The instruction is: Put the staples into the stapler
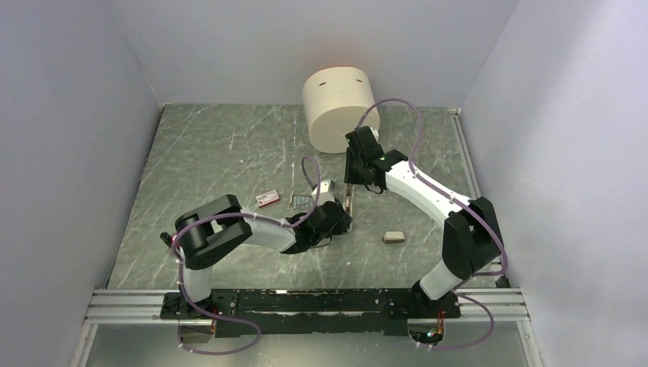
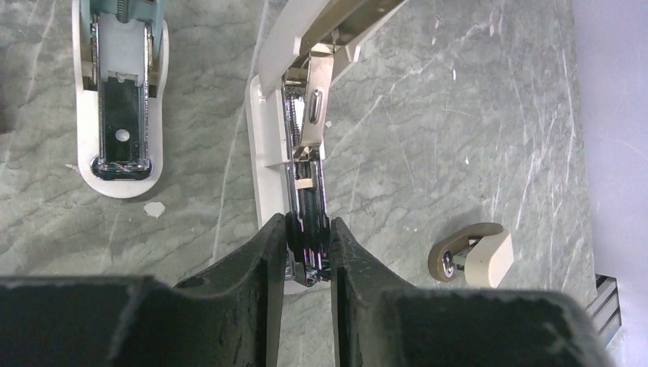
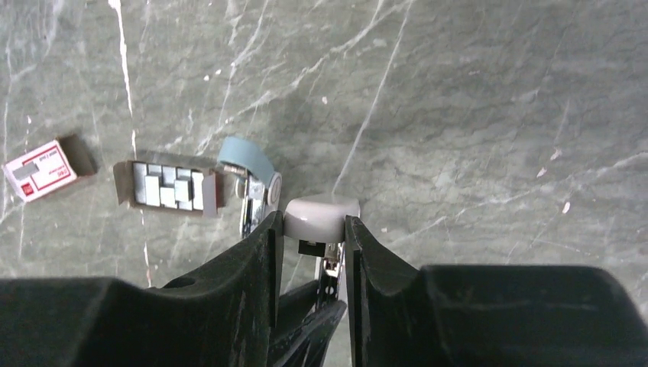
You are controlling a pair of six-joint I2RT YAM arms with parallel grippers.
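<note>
- Progress: the stapler [image 2: 262,153] sits hinged open at the centre of the table [image 2: 474,115], with its metal rail exposed.
- A staple strip [image 2: 309,215] already sits in the near end of that rail. The loading step looks about halfway done.
- Right claw [image 3: 313,225]: narrowed onto the rounded white end of the stapler lid, holding the lid up and clear of the rail.
- Left claw [image 2: 308,226]: drawn in close, with both fingers pressed against the sides of the staple strip at the near end of the rail. Whether the pads also bear on the rail walls cannot be told.
- Left to do, by judgement: seat the strip fully, let go, and lower the lid until it shuts.
- Supplies: the red-and-white box [image 3: 38,170] and its tray [image 3: 164,186] of spare strips lie to the left of the stapler, well apart from both claws.
- Materials: the stapler body is smooth white plastic with rounded ends. The rail and spring are bright metal. The strip is dark, ridged and glossy.
- The table surface is grey-green, veined like marble, with pale scratches.
- A second stapler [image 2: 84,115], pale blue and white, lies open to the left. A short beige piece [image 2: 485,256] lies to the right.
</note>
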